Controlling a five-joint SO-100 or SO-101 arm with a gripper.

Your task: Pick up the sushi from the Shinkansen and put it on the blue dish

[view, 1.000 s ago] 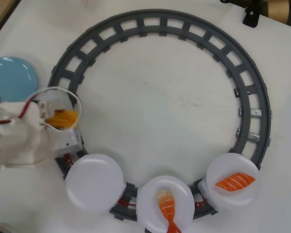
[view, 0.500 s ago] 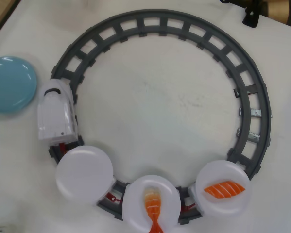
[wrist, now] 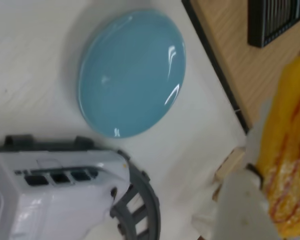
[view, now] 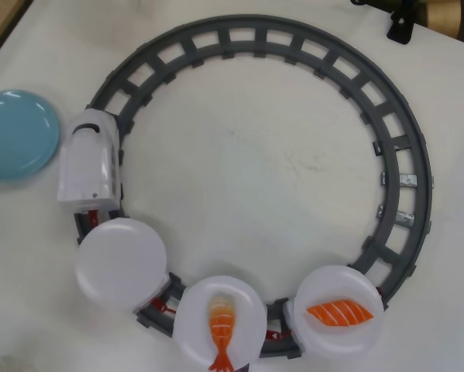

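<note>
My end effector grips sushi, wrist view 3 o'clock. Dish empty at 11 o'clock, beyond Shinkansen. Advise: centre over dish, descend low, then release.

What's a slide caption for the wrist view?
Tool holding yellow sushi near empty blue dish, Shinkansen below.

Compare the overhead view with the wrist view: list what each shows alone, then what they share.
Overhead only: the orange striped salmon piece, the red-tailed shrimp piece and an empty round white plate.
Wrist only: the yellow-orange grooved egg sushi, blurred and very close to the lens.
Shared: the round light-blue glossy dish, the white plastic toy train and grey curved track.
</note>
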